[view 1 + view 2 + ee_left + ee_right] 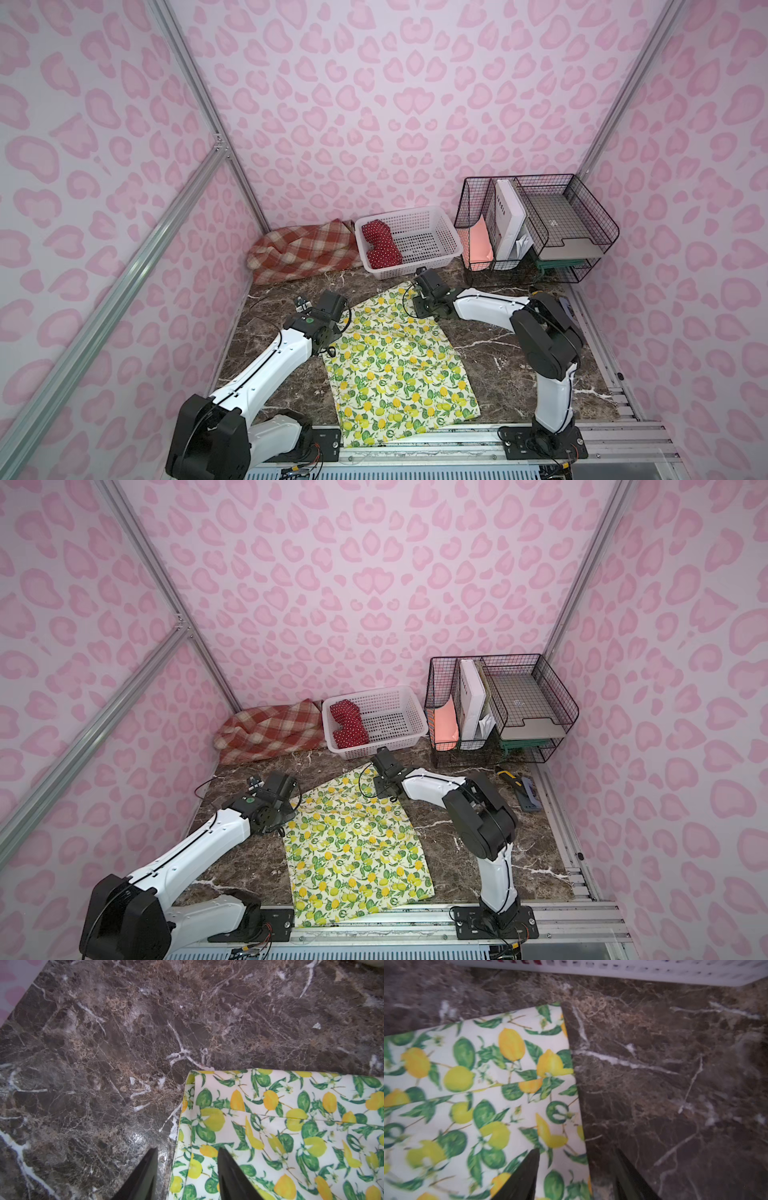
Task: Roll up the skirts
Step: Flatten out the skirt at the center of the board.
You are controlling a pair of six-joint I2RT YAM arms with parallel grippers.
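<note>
- lemon skirt (399, 365) lies spread flat on the marble top (498, 353) betw. the two arms, narrow end far, wide hem near; hem runs over the front rail.
- a few soft wrinkles across its middle in both top views (357, 845); not rolled at all.
- left gripper (188, 1153) hovers over the skirt's far left corner, jaws apart at a middling gap, nothing pinched; one finger over bare marble, the other over the cloth, w/ the side edge running betw. them.
- left wrist view shows that corner (291, 1136) flat, a folded seam line across it.
- right gripper (578, 1153) sits at the far right corner, jaws likewise apart & holding nothing; one finger over the print (477, 1095), the other over marble.
- white basket (415, 266) stands just beyond the right gripper, near the back wall.
- red dotted skirt (380, 245) is bunched in the basket's left end.
- plaid skirt (303, 251) is a crumpled heap in the far left corner, up against the basket's left side; can't tell if touching.
- wire rack (536, 224) w/ papers stands right of the basket.
</note>
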